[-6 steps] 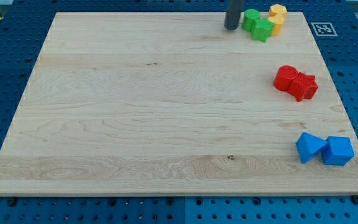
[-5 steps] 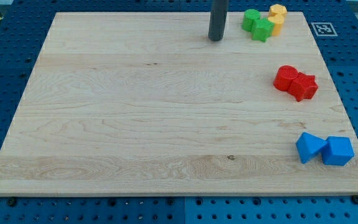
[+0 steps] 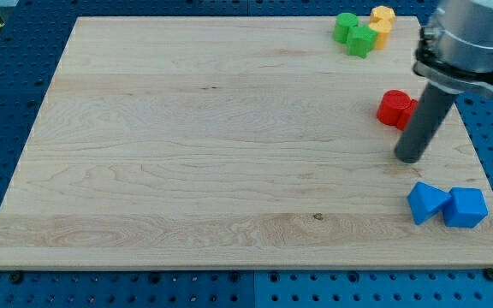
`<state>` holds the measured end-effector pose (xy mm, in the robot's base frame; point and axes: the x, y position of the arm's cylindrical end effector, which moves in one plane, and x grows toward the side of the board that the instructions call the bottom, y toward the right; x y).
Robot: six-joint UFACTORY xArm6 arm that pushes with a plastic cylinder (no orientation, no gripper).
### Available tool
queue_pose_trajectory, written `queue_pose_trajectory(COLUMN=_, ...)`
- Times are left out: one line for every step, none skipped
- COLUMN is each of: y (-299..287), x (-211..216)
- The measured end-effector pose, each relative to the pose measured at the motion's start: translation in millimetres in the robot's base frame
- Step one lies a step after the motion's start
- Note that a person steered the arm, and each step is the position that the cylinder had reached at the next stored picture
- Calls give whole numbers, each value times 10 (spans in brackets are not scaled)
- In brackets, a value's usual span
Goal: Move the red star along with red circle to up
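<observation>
The red circle (image 3: 393, 108) lies near the board's right edge. The red star sits just to its right, almost wholly hidden behind my rod; only a sliver (image 3: 412, 106) shows. My tip (image 3: 409, 157) rests on the board just below the red pair, toward the view's bottom, and above the blue blocks. Whether the tip touches the star cannot be told.
Two green blocks (image 3: 353, 32) and two yellow blocks (image 3: 381, 23) cluster at the view's top right. A blue triangle-like block (image 3: 425, 203) and a blue cube (image 3: 466, 207) sit at the bottom right. The wooden board (image 3: 187, 145) lies on a blue pegboard.
My tip moved from the view's top, left of the green blocks, down and right to just below the red pair. No block has visibly moved.
</observation>
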<state>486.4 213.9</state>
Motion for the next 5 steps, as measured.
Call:
queue_pose_trajectory(y=214, x=-36)
queue_pose_trajectory(y=226, x=-138)
queue_pose_trajectory(y=157, x=-279)
queue_pose_trajectory(y=157, x=-449)
queue_pose_trajectory(y=156, x=-622)
